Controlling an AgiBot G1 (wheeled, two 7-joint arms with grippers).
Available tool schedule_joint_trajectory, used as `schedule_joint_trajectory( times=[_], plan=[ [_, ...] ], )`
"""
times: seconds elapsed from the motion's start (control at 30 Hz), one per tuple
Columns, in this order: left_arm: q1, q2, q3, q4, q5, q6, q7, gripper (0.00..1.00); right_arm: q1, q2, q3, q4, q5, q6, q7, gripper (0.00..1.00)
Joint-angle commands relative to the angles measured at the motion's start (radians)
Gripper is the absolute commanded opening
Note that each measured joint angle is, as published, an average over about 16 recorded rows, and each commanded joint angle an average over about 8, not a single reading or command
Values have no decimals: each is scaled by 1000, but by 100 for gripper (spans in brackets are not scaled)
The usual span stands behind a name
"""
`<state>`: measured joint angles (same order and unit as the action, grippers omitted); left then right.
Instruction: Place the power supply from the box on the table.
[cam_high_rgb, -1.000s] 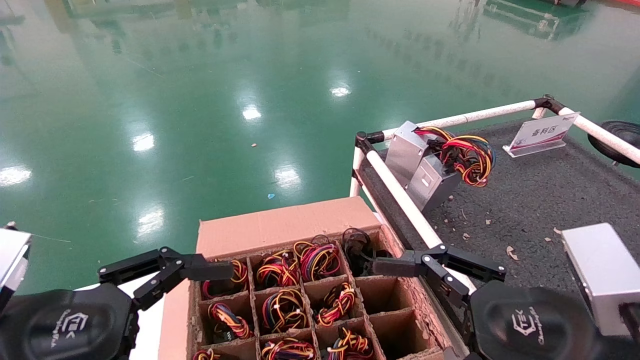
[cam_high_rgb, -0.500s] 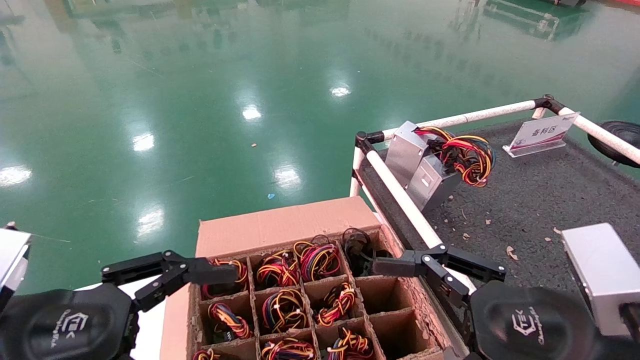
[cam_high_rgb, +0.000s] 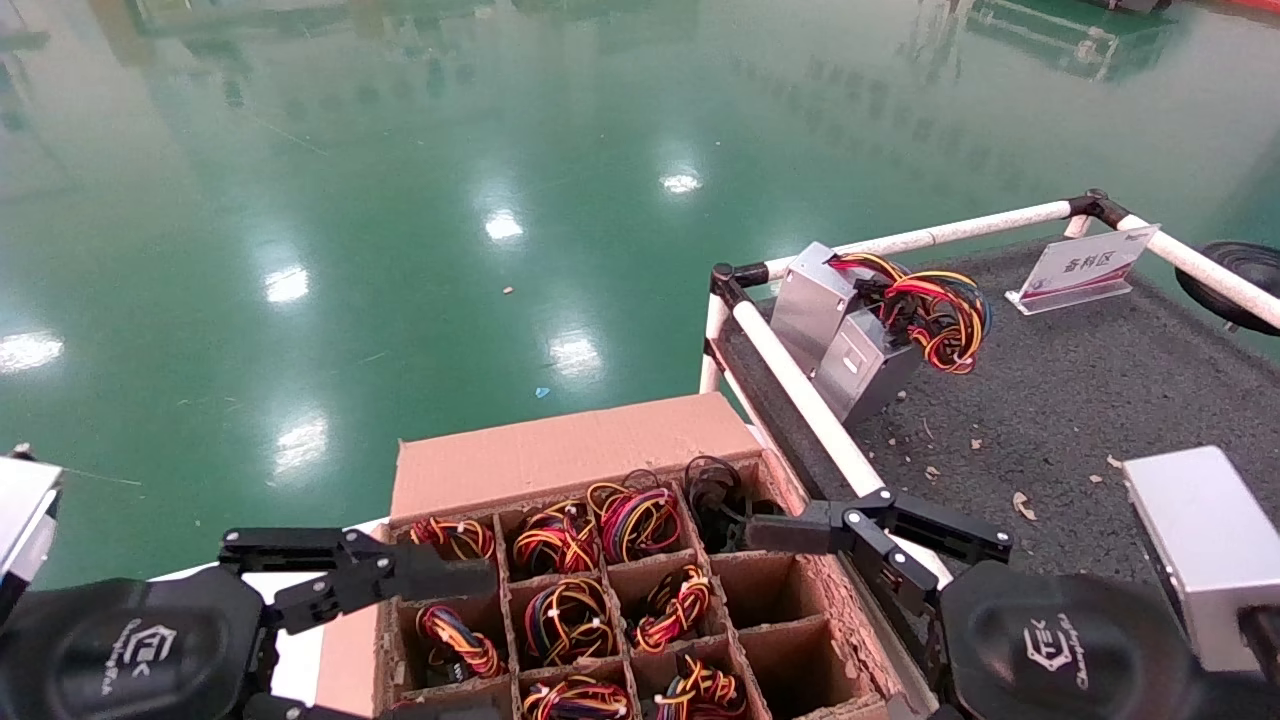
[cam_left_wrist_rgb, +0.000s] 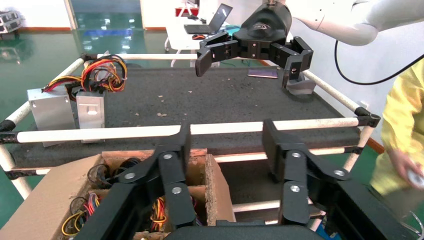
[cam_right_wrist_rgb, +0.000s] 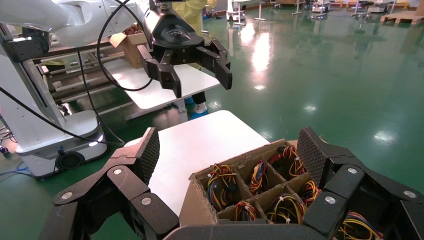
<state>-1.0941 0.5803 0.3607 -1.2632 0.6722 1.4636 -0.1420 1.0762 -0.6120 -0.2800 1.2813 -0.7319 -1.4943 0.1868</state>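
The left gripper is seen at the lower left of the head view, its fingers spread wide over the left edge of the box, with nothing held between them; in the left wrist view the same gripper is shown open above the carton's corner. The right gripper is found at the lower right of the head view, also spread wide and empty, with one finger reaching over the box's upper right cell, where black wires lie; whether the cardboard is touched cannot be told. A logo is printed on each gripper's black housing, but its letters cannot be read with certainty. The box is divided by a cardboard grid, and most cells are filled with bundles of red, orange and yellow wires, under which the metal cases are hidden. A power supply with coiled wires is seen on the tabletop at the upper right, leaning by the white rail, beside a second silver unit. A white sign with Chinese characters is placed farther right.
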Motion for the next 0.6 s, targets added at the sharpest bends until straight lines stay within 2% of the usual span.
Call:
schedule_joint_trajectory(
  times=[0.03,0.6],
  plan=[
    [0,0,0,0,0,0,0,0,0,0,0,0,0,0,0,100],
    [0,0,0,0,0,0,0,0,0,0,0,0,0,0,0,100]
  ],
)
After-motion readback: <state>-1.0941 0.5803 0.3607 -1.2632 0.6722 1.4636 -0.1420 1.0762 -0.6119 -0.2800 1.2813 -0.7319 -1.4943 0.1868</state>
